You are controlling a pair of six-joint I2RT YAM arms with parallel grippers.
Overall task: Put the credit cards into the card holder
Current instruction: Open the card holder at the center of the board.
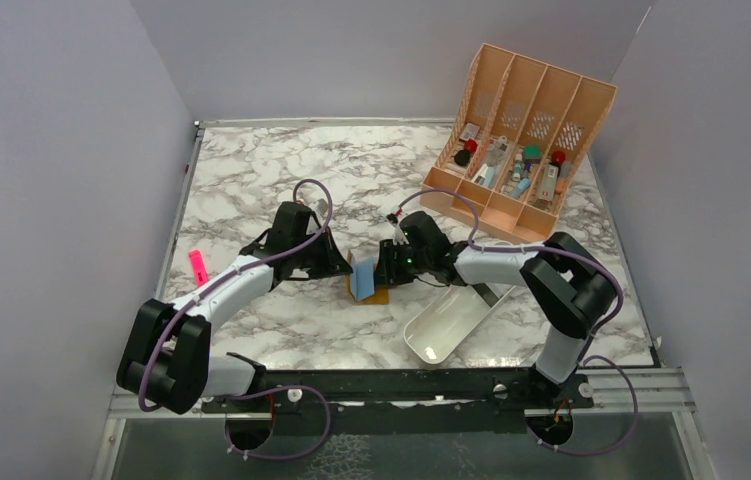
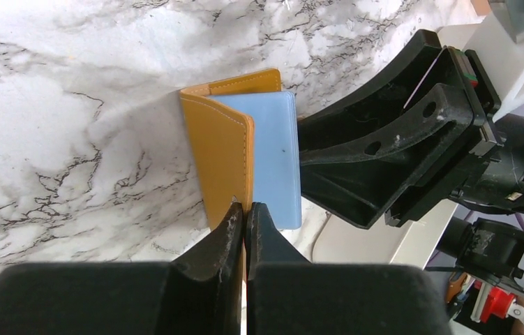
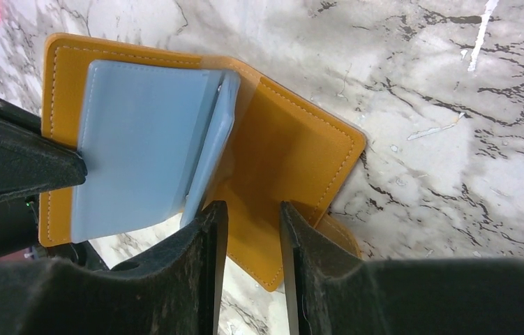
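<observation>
Centrally on the white marble-patterned bench (image 1: 251, 170), between the two arms, sits the small mustard-orange, leather-like folding card holder (image 3: 294, 153). It is open, and one stitched leaf is raised off the surface. Pale blue-grey, thin flat rectangular pieces are inside the fold. One lies flat against the inner face of the leaf on the left arm's side. A second stands tilted along the crease. Whether either one sits in a pocket or is itself part of the holder cannot be told.

The left gripper (image 2: 245, 209) has its black fingers pressed together on the edge of the raised mustard leaf, with a sliver of orange showing between them. In the right wrist view its tip reaches the outer edge of the flat piece.

The right gripper (image 3: 250, 209) has its fingers parted, one on each side of the lower edge of the other leaf, and the orange leather shows in the gap. Whether the pads touch the leather cannot be told.

A white oblong plastic tray (image 1: 446, 322) lies near the card holder, on the right arm's side and closer to the bases. A big peach slotted organiser (image 1: 526, 110) stands at the far right corner with small items in its compartments. A small bright pink object (image 1: 197, 265) lies well apart on the left.
</observation>
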